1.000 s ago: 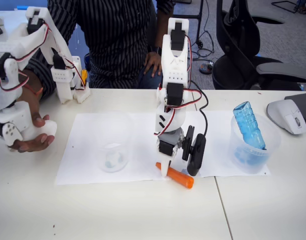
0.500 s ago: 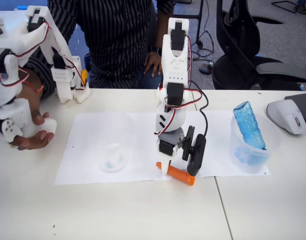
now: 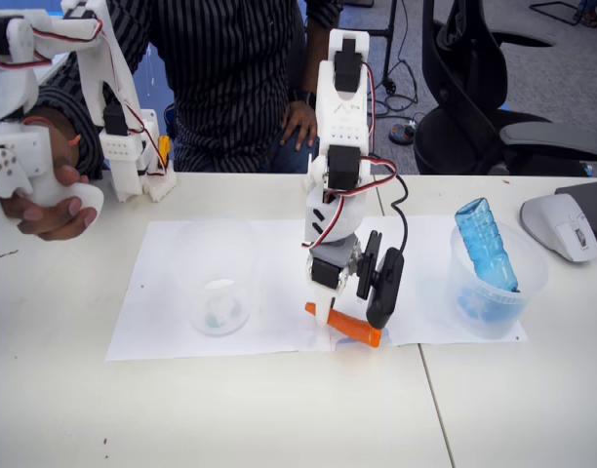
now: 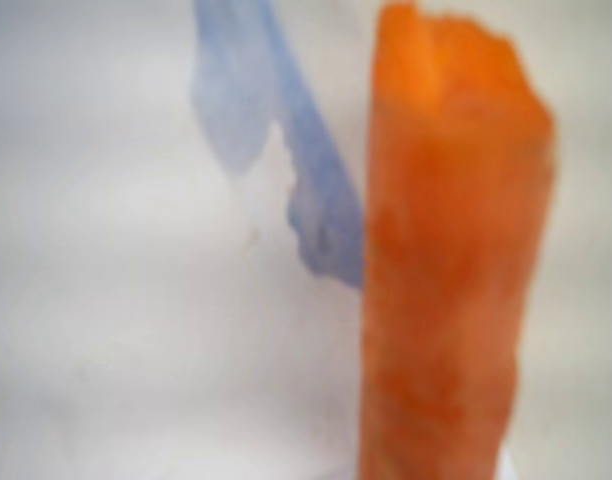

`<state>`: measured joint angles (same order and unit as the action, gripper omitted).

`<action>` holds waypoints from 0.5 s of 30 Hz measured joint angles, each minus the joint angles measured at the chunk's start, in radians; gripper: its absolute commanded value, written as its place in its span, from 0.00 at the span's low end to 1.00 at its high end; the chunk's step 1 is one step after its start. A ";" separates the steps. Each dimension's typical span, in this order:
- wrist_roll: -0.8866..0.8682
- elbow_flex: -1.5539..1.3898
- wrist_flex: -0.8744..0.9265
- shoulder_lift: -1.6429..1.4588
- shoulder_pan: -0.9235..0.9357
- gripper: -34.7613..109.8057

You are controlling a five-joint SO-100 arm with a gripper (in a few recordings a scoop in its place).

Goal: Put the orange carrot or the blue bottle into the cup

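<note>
The orange carrot [image 3: 362,333] lies nearly level just above the white paper, and my gripper [image 3: 330,318] is shut on its thin end. Close up in the wrist view, the carrot [image 4: 446,260] is a blurred orange bar over white paper. The cup [image 3: 216,288], clear and nearly colourless, stands upright on the paper to the gripper's left, well apart from it. The blue bottle [image 3: 486,244] leans inside another clear cup [image 3: 494,297] at the right.
White paper sheets [image 3: 162,292] cover the middle of the table. A grey device [image 3: 562,226] sits at the right edge. A person in a striped shirt [image 3: 230,78] sits behind the table. A seam in the table [image 3: 433,409] runs toward the front.
The gripper has risen a little with the carrot, which has come up off the paper. The cups and the bottle have not moved.
</note>
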<state>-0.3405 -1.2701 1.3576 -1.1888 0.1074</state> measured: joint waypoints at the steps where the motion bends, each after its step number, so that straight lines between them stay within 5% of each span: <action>1: 0.003 0.000 0.009 -0.018 0.000 0.25; 15: 0.006 -0.002 0.035 -0.348 0.002 0.25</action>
<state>-0.3344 -1.2717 1.3929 -1.5370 0.1089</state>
